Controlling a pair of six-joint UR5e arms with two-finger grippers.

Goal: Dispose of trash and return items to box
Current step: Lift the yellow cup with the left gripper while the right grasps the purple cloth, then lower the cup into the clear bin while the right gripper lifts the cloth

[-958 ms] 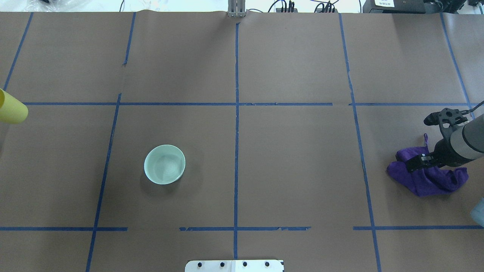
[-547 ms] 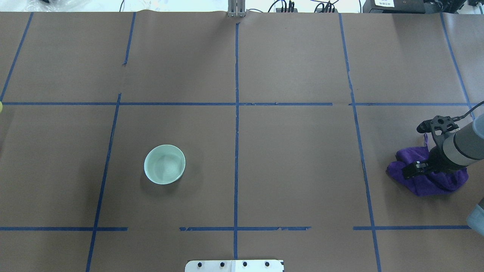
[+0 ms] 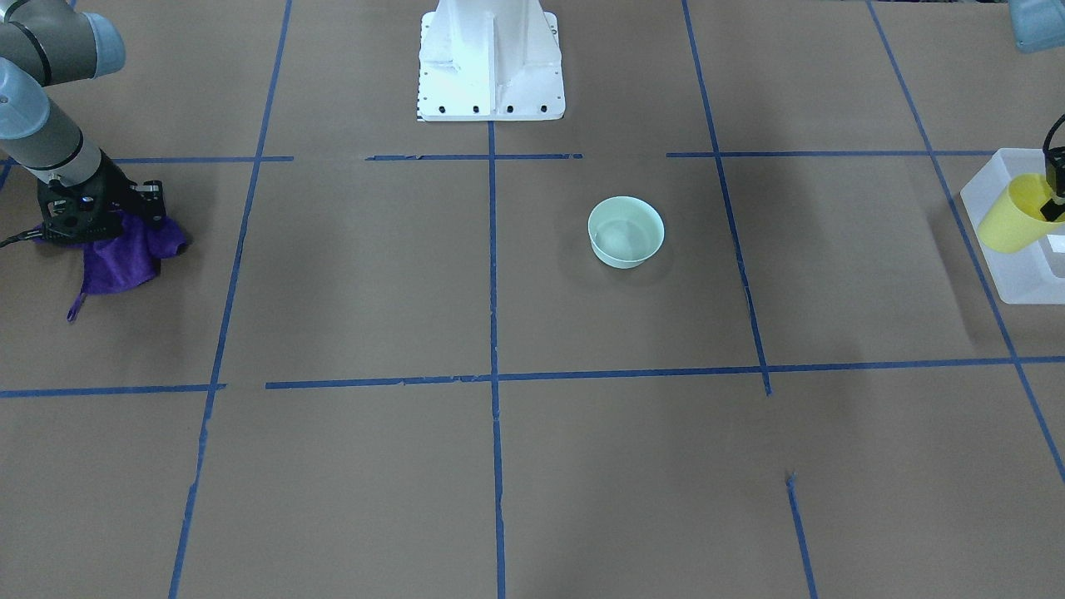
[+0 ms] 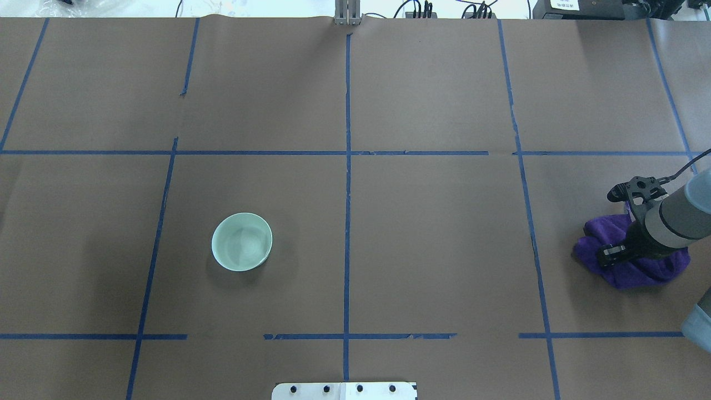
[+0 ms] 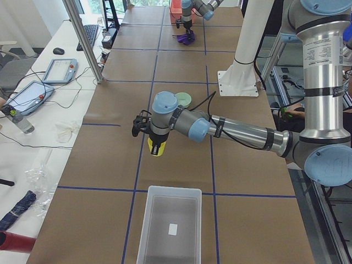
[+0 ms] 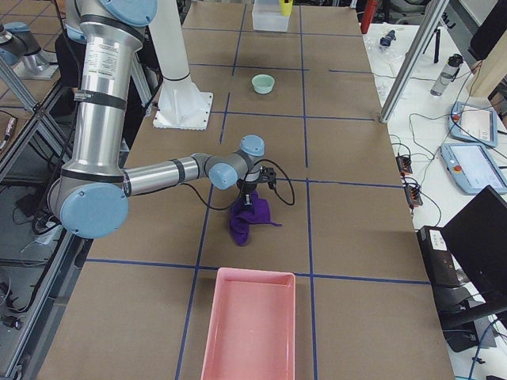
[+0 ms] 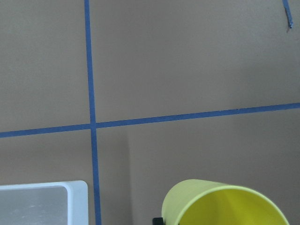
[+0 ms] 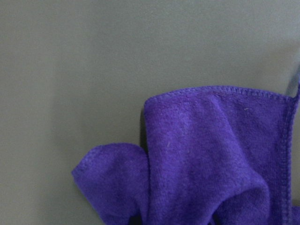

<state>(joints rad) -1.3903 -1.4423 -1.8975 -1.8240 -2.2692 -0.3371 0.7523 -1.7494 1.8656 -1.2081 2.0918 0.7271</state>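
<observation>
Exterior left: left claw [image 5: 156, 144] holds yellow cup [image 5: 158, 150] near box [image 5: 173, 188].

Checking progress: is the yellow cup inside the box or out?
Out. The left gripper holds the yellow cup above the table, short of the box, whose inside shows only its label.

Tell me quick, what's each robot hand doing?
Left gripper: closed, holding the yellow cup.
Right gripper: closing on the purple cloth, fingertips buried in it.
</observation>
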